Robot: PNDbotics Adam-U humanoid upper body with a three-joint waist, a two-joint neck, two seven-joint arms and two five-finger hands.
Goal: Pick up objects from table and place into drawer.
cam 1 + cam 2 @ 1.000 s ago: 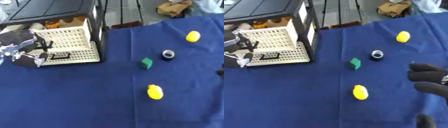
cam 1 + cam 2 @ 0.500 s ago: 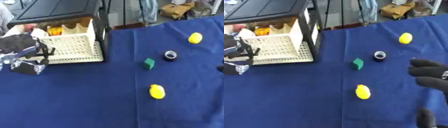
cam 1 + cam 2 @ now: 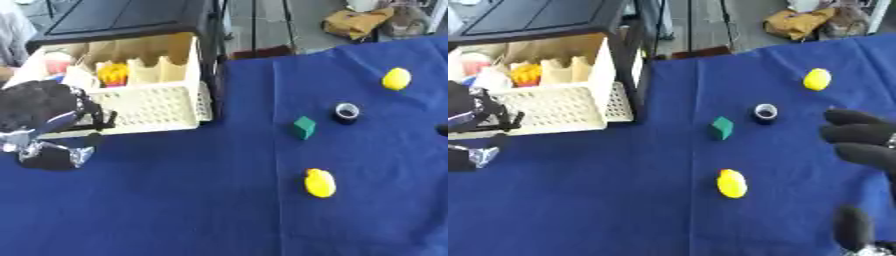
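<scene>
Gripping the front of the cream drawer (image 3: 153, 102) with left hand (image 3: 48, 112), fingers at its black handle. Right hand (image 3: 868, 145) open near right edge, just right of black ring (image 3: 765, 113); green cube (image 3: 722, 127) and nearer yellow object (image 3: 731, 183) further left.

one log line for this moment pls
drawer: open, items inside | left hand: at drawer front | right hand: open, empty | on cloth: green block, two yellow pieces, tape roll

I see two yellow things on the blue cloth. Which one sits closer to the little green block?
The nearer yellow thing, lying toward the table's front edge, below the green block. The other yellow thing lies farther back, past the small dark ring.
</scene>
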